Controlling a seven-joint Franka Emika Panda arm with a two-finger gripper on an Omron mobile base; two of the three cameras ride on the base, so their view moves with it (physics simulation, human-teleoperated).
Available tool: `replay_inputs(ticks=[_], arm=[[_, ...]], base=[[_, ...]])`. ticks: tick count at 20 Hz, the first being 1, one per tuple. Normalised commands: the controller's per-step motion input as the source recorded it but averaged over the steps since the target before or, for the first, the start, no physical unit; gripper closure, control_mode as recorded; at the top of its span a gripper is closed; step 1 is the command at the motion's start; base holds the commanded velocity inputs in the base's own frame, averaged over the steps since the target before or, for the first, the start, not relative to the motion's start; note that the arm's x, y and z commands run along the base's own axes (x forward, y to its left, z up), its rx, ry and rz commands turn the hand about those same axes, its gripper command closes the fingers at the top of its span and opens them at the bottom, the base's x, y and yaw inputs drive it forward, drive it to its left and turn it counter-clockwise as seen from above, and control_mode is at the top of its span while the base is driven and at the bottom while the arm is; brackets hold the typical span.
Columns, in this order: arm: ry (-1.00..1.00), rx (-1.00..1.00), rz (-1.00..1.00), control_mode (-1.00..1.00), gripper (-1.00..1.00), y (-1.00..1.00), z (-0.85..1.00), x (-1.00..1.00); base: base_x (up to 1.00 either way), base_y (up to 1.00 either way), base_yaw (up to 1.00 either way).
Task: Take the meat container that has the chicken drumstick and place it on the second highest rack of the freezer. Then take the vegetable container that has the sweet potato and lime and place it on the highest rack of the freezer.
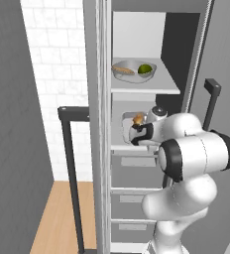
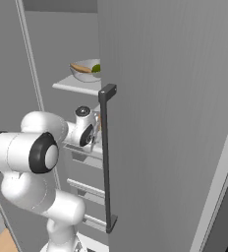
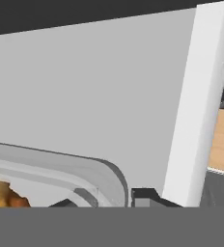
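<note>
So the arm is reaching into the open freezer at the second rack down, and the gripper sits right at the near corner of the meat container. In the hand view the tray's rounded grey rim curves just above the finger tips, with a bit of the golden-brown chicken drumstick off to the gripper's left inside the tray. From the left base view the same tray rests on that second shelf with the drumstick in it, right in front of the wrist.

Gripper state: honestly can't tell. Only the dark tips poke up at the bottom of the hand view, the rim looks like it runs between or just past them, and I can't see whether they're pinching it or just starting to let go (my guess is a release is under way, since the tray already looks settled on its rack, but that's a guess).

The vegetable container is the silver bowl on the top rack, straight above the gripper and a little further back, with the sweet potato and lime in it. So both containers look to be where the task wants them.

What matters next: the tray lies dead ahead of the fingers, touching or nearly so, with its long side running off to their left. A straight pull-back along the approach line should clear it; any sideways drift could drag the rim.
</note>
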Motion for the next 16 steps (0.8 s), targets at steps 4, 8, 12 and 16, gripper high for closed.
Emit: replay_inputs(ticks=[4,8,12,16], arm=[[-0.02,0.0,0.0,-1.0,1.0,0.0,-0.08,0.39],[0.0,0.0,0.0,-1.0,1.0,0.01,-0.17,0.36],[-0.06,0.0,-0.06,-1.0,-1.0,0.1,0.0,0.0],[-0.1,0.0,-0.03,-1.0,-1.0,0.17,0.0,0.0]], base=[[0.0,0.0,0.0],[0.0,0.0,0.0],[0.0,0.0,0.0],[0.0,0.0,0.0]])
